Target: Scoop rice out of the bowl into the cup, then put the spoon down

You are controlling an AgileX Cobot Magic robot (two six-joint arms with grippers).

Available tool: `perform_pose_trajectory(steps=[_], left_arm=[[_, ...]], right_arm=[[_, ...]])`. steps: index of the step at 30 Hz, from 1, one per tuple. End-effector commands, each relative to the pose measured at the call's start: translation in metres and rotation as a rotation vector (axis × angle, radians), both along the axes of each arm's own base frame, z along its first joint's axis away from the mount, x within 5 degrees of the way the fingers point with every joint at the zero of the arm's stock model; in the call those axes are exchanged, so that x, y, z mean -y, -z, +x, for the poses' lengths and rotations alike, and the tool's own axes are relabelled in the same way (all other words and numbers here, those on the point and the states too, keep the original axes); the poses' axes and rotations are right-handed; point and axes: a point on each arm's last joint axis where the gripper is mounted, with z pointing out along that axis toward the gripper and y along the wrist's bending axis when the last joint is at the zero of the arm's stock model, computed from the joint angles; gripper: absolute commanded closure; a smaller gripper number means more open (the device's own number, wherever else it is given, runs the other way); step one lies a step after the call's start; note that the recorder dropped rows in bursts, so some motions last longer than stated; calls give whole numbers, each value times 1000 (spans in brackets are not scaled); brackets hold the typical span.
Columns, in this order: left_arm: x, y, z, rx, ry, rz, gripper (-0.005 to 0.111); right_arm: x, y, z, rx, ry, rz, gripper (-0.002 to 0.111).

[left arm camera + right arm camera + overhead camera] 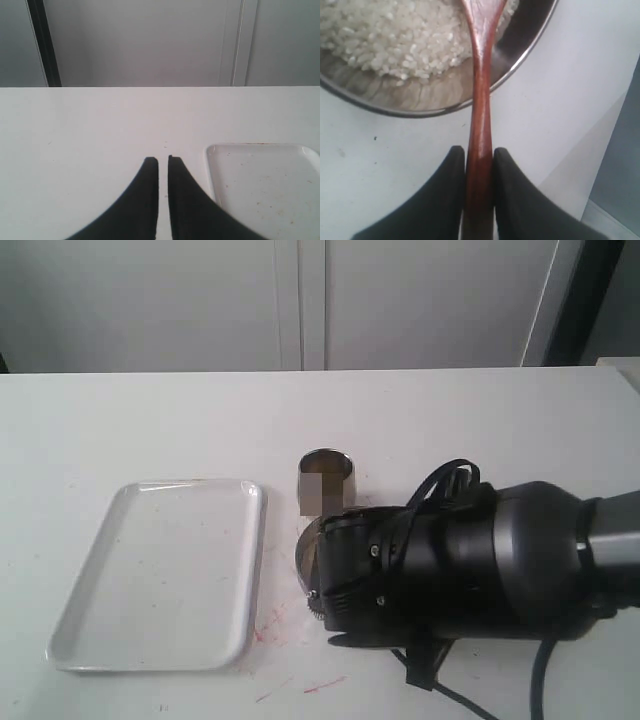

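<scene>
White table [150, 420], tray [160, 570] | right gripper [479, 155] clamps spoon [481, 100], arm [480, 560] hiding bowl [530, 35] | left gripper [161, 160] part open

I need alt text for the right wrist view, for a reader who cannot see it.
The right gripper is shut on the handle of the spoon, which reaches into the bowl over the rice. The bowl stands on a white table.

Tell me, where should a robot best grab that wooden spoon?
Probably grip the spoon by its slim handle, well back from the scoop, coming in from the handle end. The right gripper does just that: its fingers clamp the narrow handle from both sides, leaving the scoop free to reach the rice in the bowl.
</scene>
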Motion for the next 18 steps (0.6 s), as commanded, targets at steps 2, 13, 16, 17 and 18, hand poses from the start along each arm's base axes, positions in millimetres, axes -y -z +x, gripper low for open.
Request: perform_pose_trajectory(steps=[2,13,16,17,18], left_arm=[[0,-3,-1,15,5,-8,92],[0,-3,-1,15,5,-8,92],[0,-3,-1,15,5,-8,92],[0,-3,-1,15,5,-8,92],[0,-3,-1,15,5,-8,92]], right_arm=[[-6,-6,2,-53,2,47,108],[-11,-18,6,-172,114,229,108],[-8,-26,8,-166,135,318,108],[-6,-28,8,-169,140,339,108],[-5,-31,8,-172,142,359,108]])
